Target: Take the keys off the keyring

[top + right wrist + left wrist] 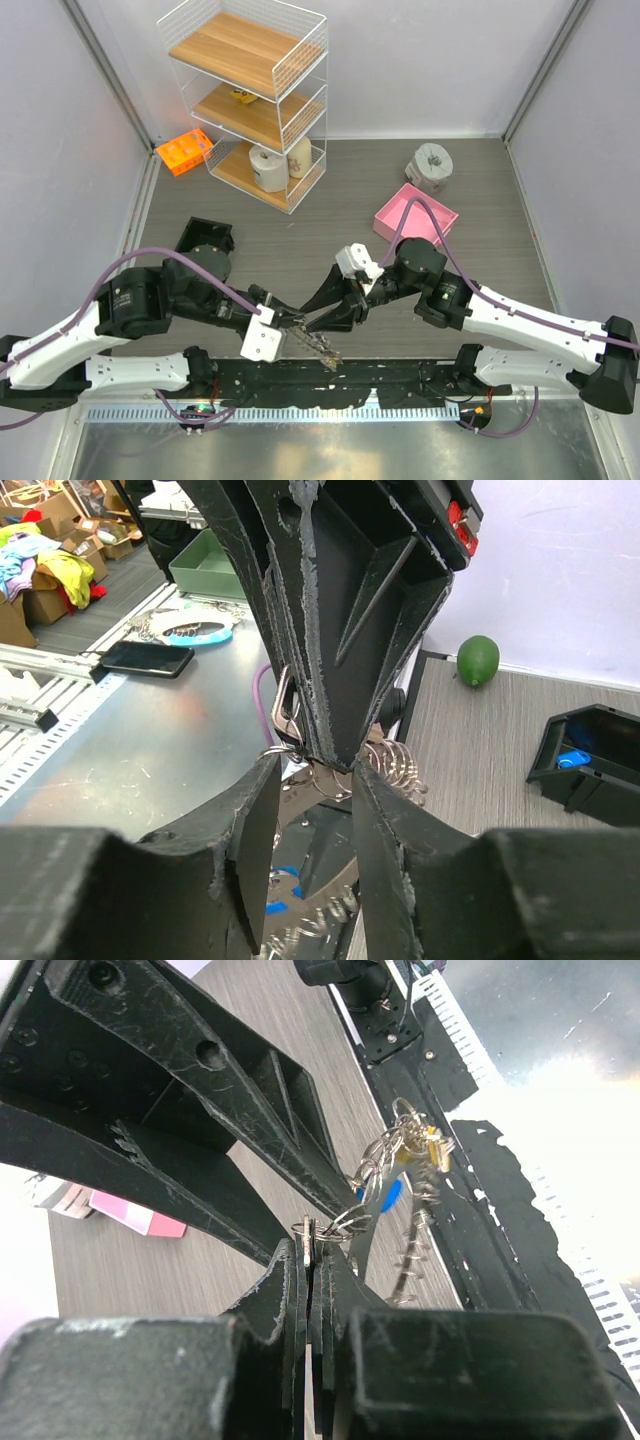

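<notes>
Currently, by size:
Table point(330, 210): bears the pink box point(430, 212), the landmark for everything below.
Left gripper point(308, 1245): sits nearer the arm bases than the pink box, off to its left; jaws clamped tight on a thin silvery piece point(306, 1235), key or link unclear.
Right gripper point(312, 775): same spot off the pink box, tip to tip with the left; jaws part-way apart with small rings between; pinching or only straddling, cannot tell.
Keyring point(410, 1260): dangles under both tips, well apart from the pink box; likely to swing or twist under a sideways tug, dragging the rings off the pads.
Keys point(388, 1196): bunched at its top; liable to jam crosswise, then slip free.
</notes>
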Action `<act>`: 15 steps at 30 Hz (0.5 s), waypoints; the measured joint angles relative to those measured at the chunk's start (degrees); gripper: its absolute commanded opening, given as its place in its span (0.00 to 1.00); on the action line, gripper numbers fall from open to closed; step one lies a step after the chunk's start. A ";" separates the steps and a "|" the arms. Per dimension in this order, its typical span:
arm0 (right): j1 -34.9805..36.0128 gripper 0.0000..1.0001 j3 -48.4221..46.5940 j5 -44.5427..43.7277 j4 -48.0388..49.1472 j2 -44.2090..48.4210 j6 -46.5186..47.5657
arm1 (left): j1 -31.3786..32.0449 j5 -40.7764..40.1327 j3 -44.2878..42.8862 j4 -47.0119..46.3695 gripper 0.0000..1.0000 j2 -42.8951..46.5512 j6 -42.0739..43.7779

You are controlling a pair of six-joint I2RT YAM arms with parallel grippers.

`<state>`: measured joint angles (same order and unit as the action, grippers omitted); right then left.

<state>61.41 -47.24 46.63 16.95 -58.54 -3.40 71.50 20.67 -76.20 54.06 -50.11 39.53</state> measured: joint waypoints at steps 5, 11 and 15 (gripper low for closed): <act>0.37 0.39 0.00 0.44 1.64 -0.83 -0.87 | 0.00 -0.04 0.00 -0.31 0.00 0.24 0.02; 0.42 0.20 0.02 0.44 2.75 -1.33 -1.60 | 0.07 0.52 0.00 -0.50 0.00 0.48 0.02; 0.50 0.14 0.13 1.01 2.84 -1.60 -2.49 | 0.07 0.15 0.00 0.11 0.00 1.14 0.26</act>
<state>61.91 -47.11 47.64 19.79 -60.14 -5.89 71.57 20.82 -76.20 54.17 -48.97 39.79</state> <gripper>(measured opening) 0.178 0.054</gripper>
